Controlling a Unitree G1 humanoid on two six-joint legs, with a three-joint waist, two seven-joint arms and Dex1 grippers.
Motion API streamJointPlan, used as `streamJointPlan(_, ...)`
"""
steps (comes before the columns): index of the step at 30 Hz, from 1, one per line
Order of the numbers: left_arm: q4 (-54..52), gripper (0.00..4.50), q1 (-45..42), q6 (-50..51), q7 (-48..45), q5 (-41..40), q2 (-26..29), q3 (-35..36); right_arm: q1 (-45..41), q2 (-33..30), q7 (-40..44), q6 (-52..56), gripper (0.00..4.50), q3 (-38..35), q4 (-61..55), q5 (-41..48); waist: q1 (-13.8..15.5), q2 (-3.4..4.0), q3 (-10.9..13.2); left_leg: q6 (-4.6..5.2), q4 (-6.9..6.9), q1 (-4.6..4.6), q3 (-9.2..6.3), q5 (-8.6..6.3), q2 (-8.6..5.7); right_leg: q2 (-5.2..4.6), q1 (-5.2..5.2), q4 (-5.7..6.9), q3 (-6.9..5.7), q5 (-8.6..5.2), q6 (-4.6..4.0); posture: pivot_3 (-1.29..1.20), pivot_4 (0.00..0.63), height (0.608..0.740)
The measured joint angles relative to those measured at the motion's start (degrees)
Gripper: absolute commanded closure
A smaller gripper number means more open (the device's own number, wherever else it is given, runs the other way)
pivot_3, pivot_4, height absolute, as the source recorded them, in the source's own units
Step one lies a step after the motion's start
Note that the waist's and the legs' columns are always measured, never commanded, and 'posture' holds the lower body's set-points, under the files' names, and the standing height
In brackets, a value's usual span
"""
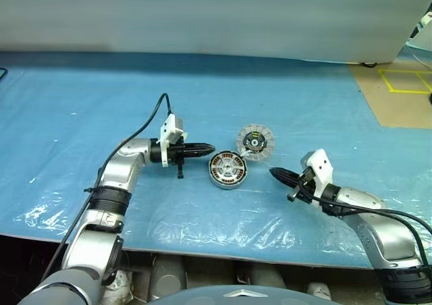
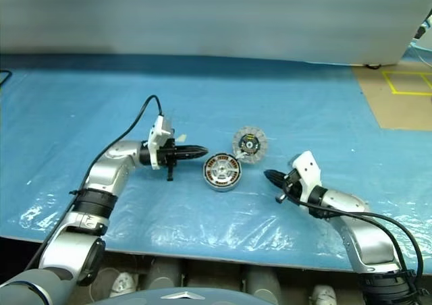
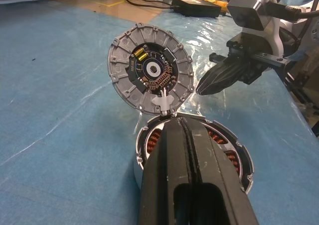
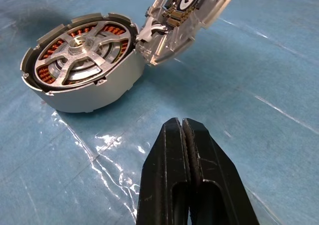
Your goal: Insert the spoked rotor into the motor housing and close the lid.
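Blue plastic sheet is covering the tabletop, whose bare brown surface is showing at the far right with yellow tape lines on it. Motor housing is sitting on the sheet near the centre, open side up, copper-brown windings showing around its inner wall. Spoked rotor is lying seated inside the housing — pale spokes meeting at the central hub, windings visible between them. Lid is standing tilted, raised on its edge just behind and to the right of the housing, joined to the housing rim by a small white hinge piece; its white-segmented face with the dark centre is turned toward the housing, so the housing is not yet closed. Left end effector is pointing level toward the right, fingers pressed together with nothing between them, tip just beside the housing's left rim and apart from it. Right end effector is hanging to the right of the housing, near it but not touching, fingers together and empty — pointing toward the housing and lid.
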Motion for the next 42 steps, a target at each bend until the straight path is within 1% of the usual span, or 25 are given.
streamJointPlan(5, 0.4, 4.48, -0.1, -0.4, 0.1, 0.0, 0.0, -0.1, -2.5, 0.7, -2.7, -0.4, 4.50, 0.2, 0.6, -1.9, -0.1, 0.00, 0.0, 0.01, 0.02, 0.02, 0.00, 0.01, 0.00, 0.00, 0.00, 0.01, 0.00, 0.00, 0.00, 0.00, 0.150, 0.740)
streamJointPlan(11, 0.0, 4.48, 0.2, 0.1, 0.1, -0.4, 0.2, -0.9, -6.9, 5.2, -6.5, -2.0, 4.50, 0.0, 3.6, -2.6, 0.0, 0.03, 0.0, 0.02, 0.01, 0.01, 0.02, 0.02, 0.00, 0.00, -0.05, 0.03, 0.00, 0.00, 0.00, 0.00, 0.150, 0.740)
streamJointPlan(16, -2.7, 4.48, 2.5, 0.6, 0.1, -1.1, 2.7, -0.9, -8.8, 8.6, -7.7, -3.9, 4.50, 0.1, 5.0, -2.6, -0.2, 0.05, 0.0, 0.02, -0.02, -0.02, 0.03, 0.02, 0.02, 0.01, -0.13, 0.11, -0.01, 0.00, -0.01, 0.00, 0.150, 0.740)
streamJointPlan(20, -7.2, 4.48, 6.3, 1.7, 1.0, -1.9, 5.4, -0.8, -9.3, 10.1, -7.6, -4.5, 4.50, 0.6, 5.2, -2.5, -0.2, 0.06, 0.0, 0.01, -0.02, -0.01, 0.03, 0.02, 0.02, 0.01, -0.13, 0.12, -0.01, -0.01, -0.02, 0.00, 0.150, 0.740)
streamJointPlan(26, -10.1, 4.48, 11.0, 2.9, 2.7, -2.2, 8.6, -0.7, -9.7, 11.4, -5.9, -4.5, 4.50, 0.7, 5.6, -1.1, -0.2, 0.06, 0.0, 0.00, 0.01, 0.01, 0.04, 0.01, 0.02, 0.00, -0.13, 0.12, 0.00, -0.01, -0.02, 0.00, 0.150, 0.740)
streamJointPlan(35, -11.9, 4.48, 12.6, 3.5, 5.2, -3.4, 8.7, -0.8, -13.4, 12.9, -4.2, -5.2, 4.50, 1.5, 6.5, 0.5, -0.5, 0.07, 0.0, 0.00, 0.06, 0.01, 0.06, 0.01, 0.03, 0.01, -0.13, 0.18, 0.02, -0.02, -0.03, 0.00, 0.150, 0.740)
streamJointPlan(42, -11.9, 4.48, 13.5, 3.5, 6.5, -3.6, 8.7, -0.7, -13.5, 15.1, -4.3, -6.8, 4.50, 6.7, 6.6, -1.7, -1.4, 0.07, 0.0, -0.03, 0.05, 0.01, 0.05, 0.00, 0.02, 0.01, -0.14, 0.19, 0.01, -0.01, -0.02, 0.00, 0.150, 0.740)
